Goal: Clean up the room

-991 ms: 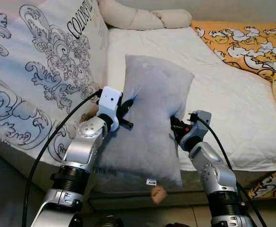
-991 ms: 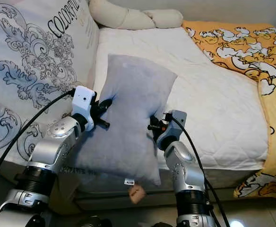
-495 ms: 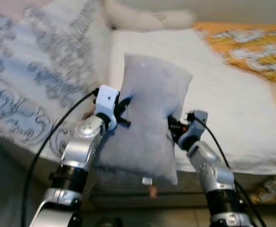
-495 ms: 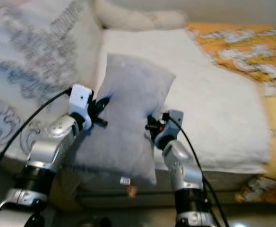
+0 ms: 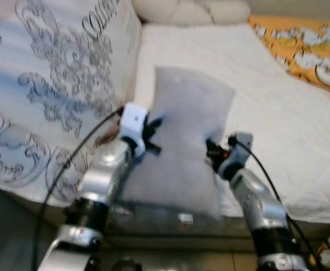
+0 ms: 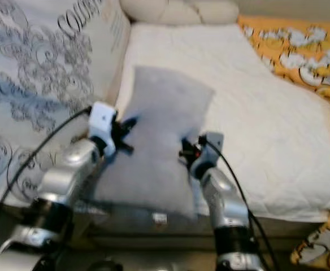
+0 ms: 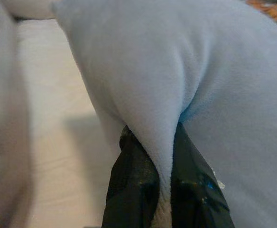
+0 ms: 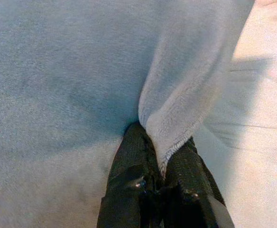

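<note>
A grey pillow [image 5: 185, 141] hangs between my two arms over the front edge of the bed [image 5: 278, 118]. My left gripper [image 5: 152, 131] is shut on the pillow's left side, and its black fingers [image 7: 138, 183] pinch a fold of the grey fabric. On the pillow's right side my right gripper [image 5: 212, 151] is shut as well, its fingers [image 8: 133, 161] clamped on the seam. The pillow's lower edge with a small white tag [image 5: 185, 218] droops below the mattress edge.
A big white cushion with black ornaments [image 5: 52, 84] leans at the left of the bed. A cream bolster [image 5: 190, 11] lies at the head end. An orange patterned blanket [image 5: 306, 51] covers the right side. The white mattress [image 5: 278, 118] beyond the pillow lies bare.
The view has shifted and moved closer to the bed. Both grippers still hold the pillow, which now reaches further over the mattress.
</note>
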Available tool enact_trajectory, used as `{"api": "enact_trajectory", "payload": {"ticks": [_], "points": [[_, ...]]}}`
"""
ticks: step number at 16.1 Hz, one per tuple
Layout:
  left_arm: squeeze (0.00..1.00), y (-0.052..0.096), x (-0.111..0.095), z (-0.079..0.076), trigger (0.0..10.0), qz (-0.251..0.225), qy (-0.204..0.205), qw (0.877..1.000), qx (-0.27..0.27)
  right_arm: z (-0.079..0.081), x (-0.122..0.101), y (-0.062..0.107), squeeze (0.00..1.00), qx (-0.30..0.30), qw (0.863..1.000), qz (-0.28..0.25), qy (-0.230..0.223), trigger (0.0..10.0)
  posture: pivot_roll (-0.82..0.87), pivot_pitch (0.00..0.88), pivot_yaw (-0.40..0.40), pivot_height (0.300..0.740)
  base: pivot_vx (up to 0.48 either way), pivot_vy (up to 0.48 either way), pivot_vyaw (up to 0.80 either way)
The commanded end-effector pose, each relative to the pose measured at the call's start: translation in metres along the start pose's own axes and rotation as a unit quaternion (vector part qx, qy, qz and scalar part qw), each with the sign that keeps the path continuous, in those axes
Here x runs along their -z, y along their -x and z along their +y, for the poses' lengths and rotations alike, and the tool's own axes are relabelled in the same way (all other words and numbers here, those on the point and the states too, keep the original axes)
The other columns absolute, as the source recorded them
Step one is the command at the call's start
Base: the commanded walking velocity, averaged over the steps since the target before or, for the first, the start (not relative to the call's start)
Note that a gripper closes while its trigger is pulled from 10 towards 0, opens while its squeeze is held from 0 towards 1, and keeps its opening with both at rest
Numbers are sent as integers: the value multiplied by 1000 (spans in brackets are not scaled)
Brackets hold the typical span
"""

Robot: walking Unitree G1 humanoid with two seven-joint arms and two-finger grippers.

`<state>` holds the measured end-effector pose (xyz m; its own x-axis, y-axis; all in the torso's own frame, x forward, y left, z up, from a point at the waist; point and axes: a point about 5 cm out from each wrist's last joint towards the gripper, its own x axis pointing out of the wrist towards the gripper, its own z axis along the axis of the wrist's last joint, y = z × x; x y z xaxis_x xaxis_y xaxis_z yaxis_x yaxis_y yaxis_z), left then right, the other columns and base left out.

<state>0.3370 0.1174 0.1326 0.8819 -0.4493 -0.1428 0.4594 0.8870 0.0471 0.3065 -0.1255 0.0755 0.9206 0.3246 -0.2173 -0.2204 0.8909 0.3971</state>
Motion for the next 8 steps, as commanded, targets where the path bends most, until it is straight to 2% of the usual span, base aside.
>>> {"api": "enact_trajectory", "payload": {"ticks": [1,8], "points": [[0,1,-10,5,10000,-21,-3,1000,-9,9,-3,-3,0,-21,1000,-7,10,10000,9,0,-10,740,292,0,0],[0,2,-8,6,10000,-19,-6,1000,-10,10,0,-4,0,-28,1000,-3,0,10000,14,0,-11,740,291,0,0]]}}
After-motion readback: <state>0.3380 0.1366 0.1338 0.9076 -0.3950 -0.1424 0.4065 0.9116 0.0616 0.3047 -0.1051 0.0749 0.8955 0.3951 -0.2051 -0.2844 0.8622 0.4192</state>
